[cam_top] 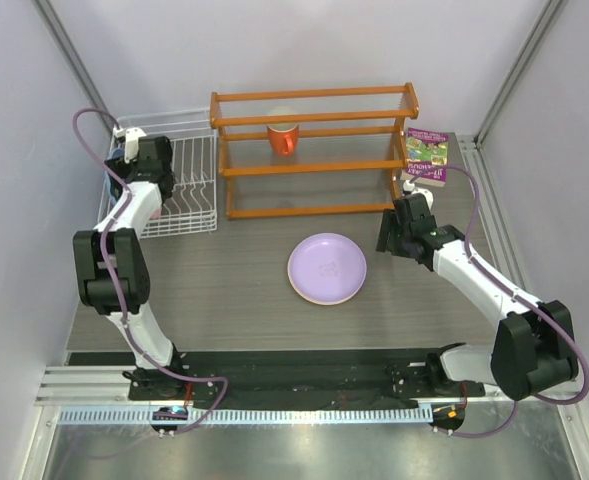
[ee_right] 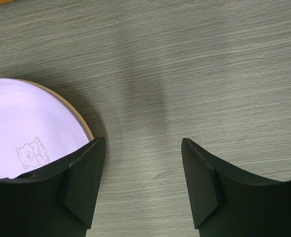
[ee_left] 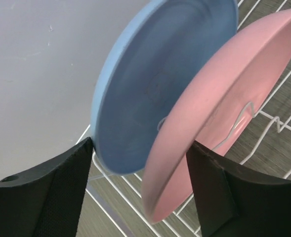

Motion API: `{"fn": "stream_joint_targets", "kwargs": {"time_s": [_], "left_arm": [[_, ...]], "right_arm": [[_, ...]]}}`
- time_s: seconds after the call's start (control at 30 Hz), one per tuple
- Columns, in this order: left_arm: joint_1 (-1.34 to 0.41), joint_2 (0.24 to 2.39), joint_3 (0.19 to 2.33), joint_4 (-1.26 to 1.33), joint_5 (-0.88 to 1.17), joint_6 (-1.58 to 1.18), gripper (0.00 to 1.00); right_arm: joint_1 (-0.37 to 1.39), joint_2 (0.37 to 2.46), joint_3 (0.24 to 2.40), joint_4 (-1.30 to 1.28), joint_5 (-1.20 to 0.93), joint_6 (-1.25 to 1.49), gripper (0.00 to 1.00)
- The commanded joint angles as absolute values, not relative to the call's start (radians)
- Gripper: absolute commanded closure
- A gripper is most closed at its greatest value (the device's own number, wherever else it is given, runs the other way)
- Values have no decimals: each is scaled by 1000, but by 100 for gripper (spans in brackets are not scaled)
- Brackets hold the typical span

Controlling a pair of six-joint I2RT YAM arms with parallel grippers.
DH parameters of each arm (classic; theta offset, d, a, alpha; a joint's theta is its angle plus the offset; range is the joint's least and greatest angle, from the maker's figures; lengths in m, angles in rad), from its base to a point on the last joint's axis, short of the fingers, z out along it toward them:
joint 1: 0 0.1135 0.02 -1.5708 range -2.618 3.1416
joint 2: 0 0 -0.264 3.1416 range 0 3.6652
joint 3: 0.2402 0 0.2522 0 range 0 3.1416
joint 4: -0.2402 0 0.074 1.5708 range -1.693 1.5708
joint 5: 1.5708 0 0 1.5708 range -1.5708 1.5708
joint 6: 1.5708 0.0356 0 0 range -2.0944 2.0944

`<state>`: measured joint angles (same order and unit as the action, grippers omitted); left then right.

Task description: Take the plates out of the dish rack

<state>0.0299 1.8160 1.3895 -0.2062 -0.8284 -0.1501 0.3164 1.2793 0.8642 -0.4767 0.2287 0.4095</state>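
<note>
Lilac plate (cam_top: 326,268): unloaded. It lies flat on the counter (cam_top: 224,290) at the centre of the overhead frame, below the orange shelf frame (cam_top: 314,150).

Yellow-orange plate (ee_right: 82,122): unloaded. It sits under the lilac one, with only a thin rim showing at the left of the right wrist view.

Light blue plate (ee_left: 155,84) and pink plate (ee_left: 224,98): not yet unloaded. Both stand tilted on edge in the dish rack (cam_top: 189,190), upper left of the overhead frame, pink overlapping blue in the left wrist view.

Left gripper (ee_left: 140,145): fingers apart, straddling the lower edges of both plates and gripping neither (which one it is meant for cannot be told).

Right gripper (ee_right: 143,140): fingers spread and empty, over bare counter just right of the stack.

Tally, as judged: two of four done, two left.
</note>
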Motion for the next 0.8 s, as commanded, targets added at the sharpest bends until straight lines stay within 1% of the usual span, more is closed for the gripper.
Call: {"fn": "stream_joint_targets", "kwargs": {"time_s": [0.0, 0.07, 0.1, 0.17, 0.2, 0.27, 0.3, 0.33, 0.37, 0.57, 0.67, 0.77], "left_arm": [[29, 1799, 1434, -186, -764, -186, 34], [29, 1792, 1433, -190, -761, -189, 44], [28, 1789, 1433, -189, -762, -190, 54], [29, 1782, 1434, -190, -759, -187, 66], [29, 1779, 1436, -196, -759, -187, 78], [28, 1779, 1450, -206, -758, -186, 87], [29, 1781, 1456, -225, -761, -189, 95], [29, 1776, 1462, -233, -765, -190, 98], [29, 1769, 1468, -239, -772, -193, 100], [29, 1710, 1471, -245, -813, -184, 100], [28, 1671, 1474, -238, -819, -166, 100], [28, 1640, 1482, -238, -818, -153, 100]], "right_arm": [[311, 1285, 888, -465, 213, 402, 33], [311, 1287, 882, -463, 210, 405, 35], [311, 1284, 879, -462, 210, 408, 35], [310, 1281, 870, -460, 207, 407, 35], [310, 1281, 867, -459, 207, 407, 35], [310, 1279, 862, -459, 207, 408, 35], [310, 1278, 862, -459, 209, 408, 35], [310, 1276, 861, -459, 207, 407, 35], [310, 1278, 861, -459, 209, 407, 35], [310, 1273, 851, -457, 209, 408, 35], [310, 1262, 842, -454, 216, 411, 32], [308, 1259, 836, -453, 219, 411, 32]]}}
